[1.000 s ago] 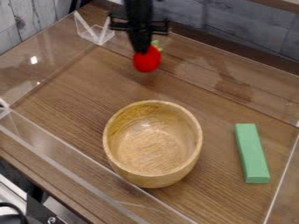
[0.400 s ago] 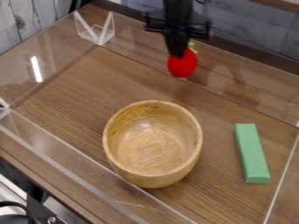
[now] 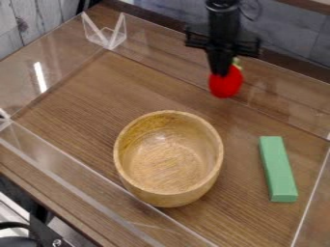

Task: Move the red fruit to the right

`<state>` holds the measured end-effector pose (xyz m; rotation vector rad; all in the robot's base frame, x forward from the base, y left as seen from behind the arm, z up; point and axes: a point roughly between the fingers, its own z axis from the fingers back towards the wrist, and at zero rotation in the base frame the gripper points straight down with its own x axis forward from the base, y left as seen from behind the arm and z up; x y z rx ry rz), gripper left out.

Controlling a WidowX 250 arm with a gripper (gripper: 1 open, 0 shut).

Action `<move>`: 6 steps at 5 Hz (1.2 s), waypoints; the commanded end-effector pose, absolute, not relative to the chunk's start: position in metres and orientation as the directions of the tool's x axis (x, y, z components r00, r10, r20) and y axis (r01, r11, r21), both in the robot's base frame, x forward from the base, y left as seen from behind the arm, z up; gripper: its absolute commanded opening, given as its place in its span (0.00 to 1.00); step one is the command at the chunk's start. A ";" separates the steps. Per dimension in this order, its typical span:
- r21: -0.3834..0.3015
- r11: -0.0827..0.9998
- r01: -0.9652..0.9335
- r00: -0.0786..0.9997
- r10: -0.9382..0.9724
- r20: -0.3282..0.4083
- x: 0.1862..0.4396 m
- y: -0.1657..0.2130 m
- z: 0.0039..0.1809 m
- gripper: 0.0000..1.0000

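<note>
Pincer [image 3: 226, 69] pinching the red fruit [image 3: 226, 84] | contact point hard to make out | arm [image 3: 222, 10] cut off at top edge

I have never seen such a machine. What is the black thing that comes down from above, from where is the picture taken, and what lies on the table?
The black thing is the end of one robot arm. Its lowest part is the tool, fingers that pinch things. They point down and are closed on the red fruit, a small toy. The single camera looks down at the wooden table at a slant. On the table stands an empty wooden bowl, and to its right lies a green block. Clear plastic walls stand around the table.
</note>
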<state>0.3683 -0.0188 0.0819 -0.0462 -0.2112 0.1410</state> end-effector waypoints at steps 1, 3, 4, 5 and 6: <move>-0.063 0.985 -0.158 0.949 0.170 0.267 0.375 -0.024 0.089 0.00; -0.057 0.990 -0.126 0.952 0.137 0.274 0.376 -0.032 0.072 0.00; -0.058 0.988 -0.145 0.947 0.156 0.280 0.375 -0.030 0.073 0.00; -0.058 0.985 -0.165 0.942 0.175 0.286 0.375 -0.027 0.074 0.00; -0.059 0.992 -0.114 0.947 0.126 0.294 0.376 -0.023 0.090 0.00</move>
